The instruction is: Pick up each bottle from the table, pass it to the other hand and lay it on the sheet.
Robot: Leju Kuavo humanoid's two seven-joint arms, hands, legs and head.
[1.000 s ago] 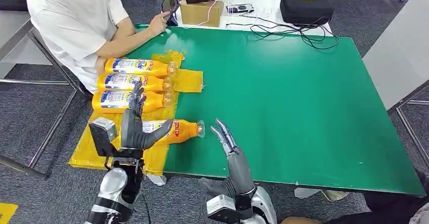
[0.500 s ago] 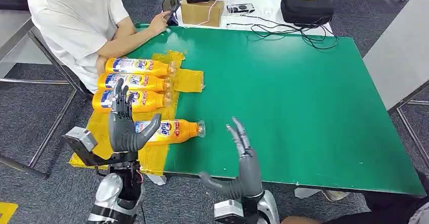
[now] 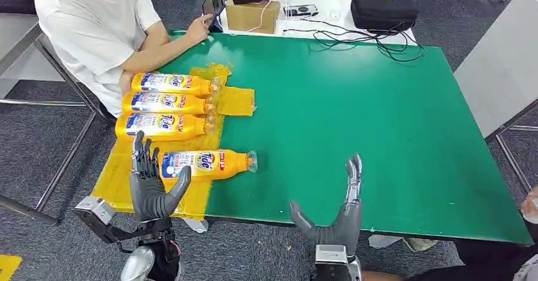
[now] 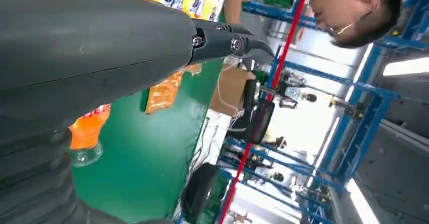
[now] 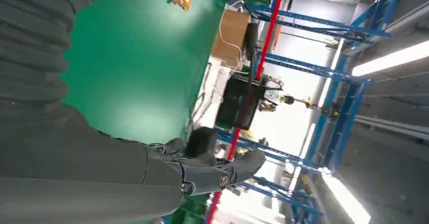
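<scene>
A: Status of the bottles?

B: 4 orange Tide bottles lie on their sides at the table's left edge. 3 form a row on the yellow sheet: the far bottle, the middle bottle and the third bottle. The nearest bottle rests with its body on the sheet, while its neck and clear cap overhang onto the green table.

A: Condition of the hands?

B: The left hand is upright at the table's near-left corner, fingers spread apart, thumb out, holding nothing. It is held well above the table, clear of the nearest bottle. The right hand is raised at the near edge, well apart from every bottle, fingers straight and close together, thumb splayed, also holding nothing.

A: Which step is in hand?

B: Judged from the layout, the placing step for the nearest bottle is complete, with both hands free. No bottle is visible on the bare green surface, so the task appears at or near its end.

A: Requirement for the next move?

B: If another bottle is supplied, the right hand must reach it and close around its body, then transfer it to the left hand for laying beside the row. A seated person is close to the sheet's far end; arm travel should keep clear.
</scene>
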